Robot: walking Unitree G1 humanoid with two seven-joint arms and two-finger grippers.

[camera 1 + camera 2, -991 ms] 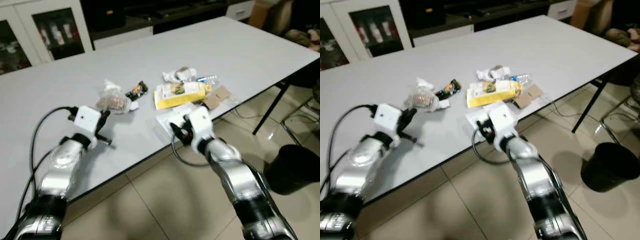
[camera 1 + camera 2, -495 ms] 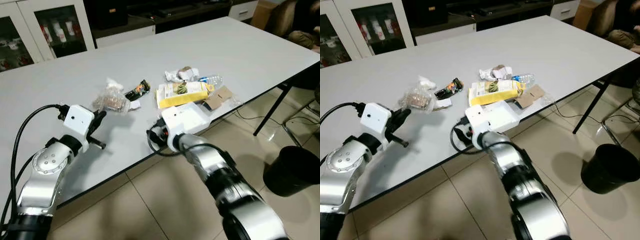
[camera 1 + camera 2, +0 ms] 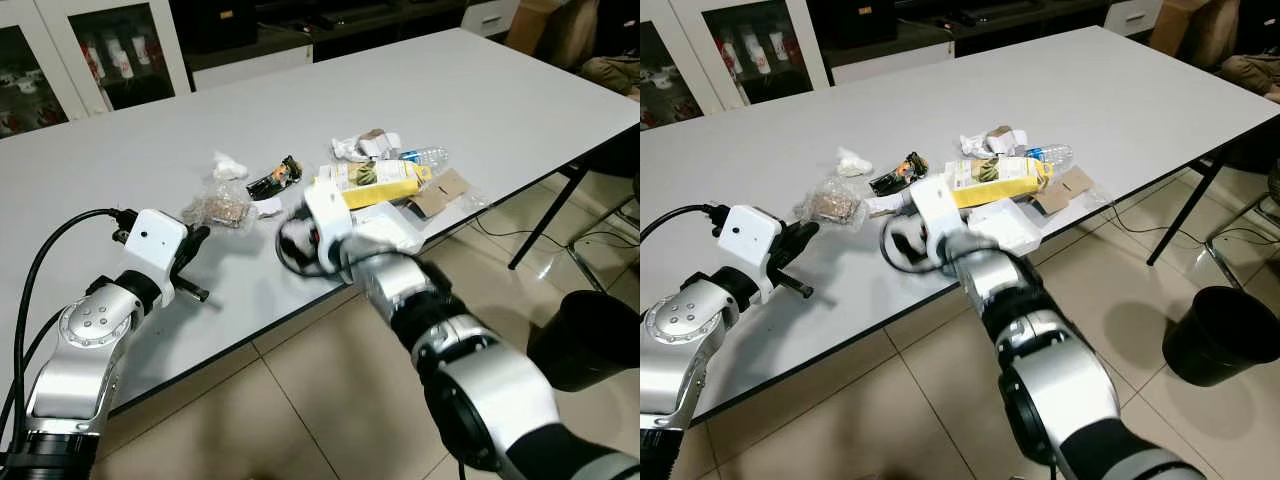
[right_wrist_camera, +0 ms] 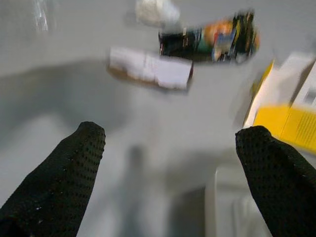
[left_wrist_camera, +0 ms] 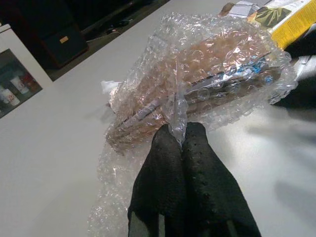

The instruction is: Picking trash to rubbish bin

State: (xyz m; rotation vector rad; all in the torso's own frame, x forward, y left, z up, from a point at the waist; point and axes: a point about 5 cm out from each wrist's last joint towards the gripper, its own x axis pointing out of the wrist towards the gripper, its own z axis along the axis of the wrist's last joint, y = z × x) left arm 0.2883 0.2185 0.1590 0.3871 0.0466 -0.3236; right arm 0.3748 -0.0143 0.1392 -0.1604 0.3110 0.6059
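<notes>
a long white table (image 3: 520,90) carried a cluster of trash near its front edge. the left gripper (image 5: 181,148) had its black fingers pressed together, pinching a fold of a bubble wrap bundle (image 5: 207,74) held up above the table toward the front edge. the right gripper (image 4: 173,163) hovered low over the table with its fingers spread wide, empty, just short of a small white paper slip (image 4: 150,69) and a dark snack wrapper (image 4: 210,42). a yellow box (image 3: 375,180) lay beside them, with a clear plastic bottle (image 3: 425,157) and a cardboard scrap (image 3: 440,192) further toward the right end. a black rubbish bin (image 3: 590,340) stood on the tiled floor beyond the table's right end.
</notes>
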